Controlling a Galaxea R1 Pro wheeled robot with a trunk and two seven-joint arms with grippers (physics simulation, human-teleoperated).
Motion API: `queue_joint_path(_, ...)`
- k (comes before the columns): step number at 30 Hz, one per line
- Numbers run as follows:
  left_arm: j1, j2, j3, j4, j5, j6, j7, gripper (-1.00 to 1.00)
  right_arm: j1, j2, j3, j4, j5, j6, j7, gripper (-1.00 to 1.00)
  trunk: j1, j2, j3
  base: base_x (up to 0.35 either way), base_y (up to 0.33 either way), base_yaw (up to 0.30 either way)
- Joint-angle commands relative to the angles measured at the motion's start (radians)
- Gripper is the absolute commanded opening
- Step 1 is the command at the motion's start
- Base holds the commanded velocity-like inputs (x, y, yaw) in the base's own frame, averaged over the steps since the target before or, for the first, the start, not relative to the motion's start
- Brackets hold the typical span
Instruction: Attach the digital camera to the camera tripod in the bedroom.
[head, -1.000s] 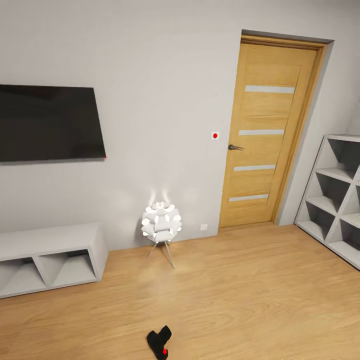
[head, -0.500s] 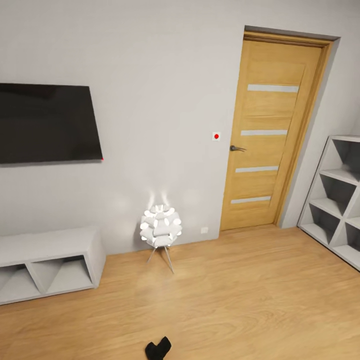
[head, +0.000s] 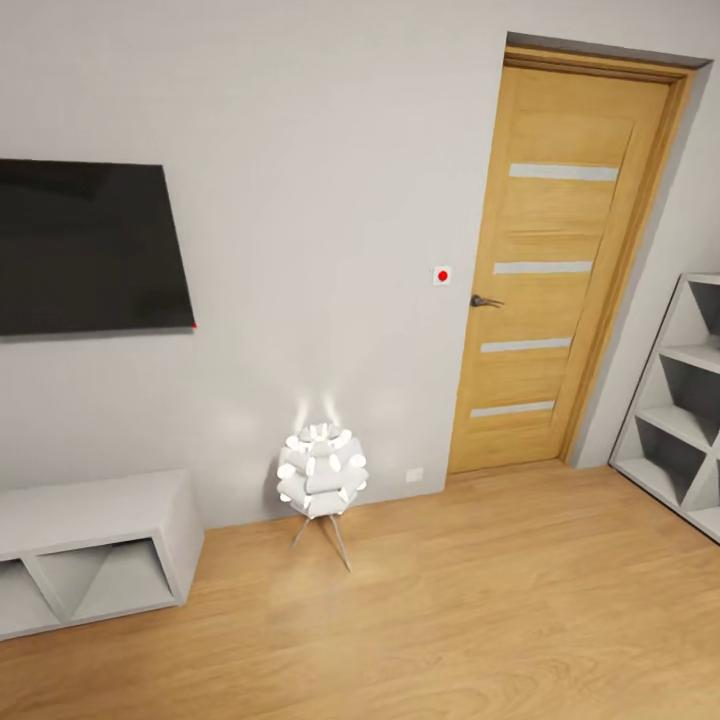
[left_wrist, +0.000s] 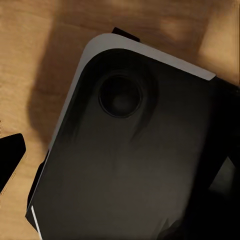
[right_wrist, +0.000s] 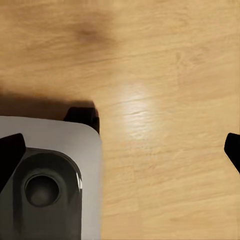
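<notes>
Head view: white wall, TV (head: 85, 248), wood door (head: 560, 270), lit globe lamp (head: 322, 470), plank floor (head: 450, 620). No camera or tripod in frame now, so direction from fingers and nearer arm can't be judged.

R fingers (right_wrist: 12, 152) spread, empty. L fingers: can't tell.

Vs 1 s ago: black object w/ red dot at bottom edge has left frame; whole view shifted, i.e. camera moved.

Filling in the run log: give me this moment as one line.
phase: in transit | ahead: closed wooden door, lit white ball lamp, black wall TV | right gripper: open, empty | left gripper: cannot tell
</notes>
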Motion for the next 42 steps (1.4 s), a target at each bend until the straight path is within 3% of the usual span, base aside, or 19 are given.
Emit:
queue_joint_path(1, 0.001, 0.0, 0.001, -0.002, 0.004, -0.001, 0.0, 1.0, -0.001, 0.0, 0.008, 0.003, -0.011, -0.006, 0.005, 1.0, 0.001, 0.0, -0.001, 0.294, 0.164, 0.0)
queue_joint_path(20, 0.001, -0.002, 0.004, -0.001, 0.004, -0.001, 0.0, 1.0, -0.001, 0.002, 0.007, 0.003, -0.012, -0.002, 0.005, 1.0, 0.001, 0.0, -0.001, 0.113, 0.267, -0.162)
queue_joint_path(42, 0.001, -0.002, 0.004, 0.0, 0.004, -0.001, 0.0, 1.0, -0.001, 0.002, 0.006, 0.004, -0.014, 0.0, 0.005, 1.0, 0.001, 0.0, -0.001, 0.002, 0.028, -0.241)
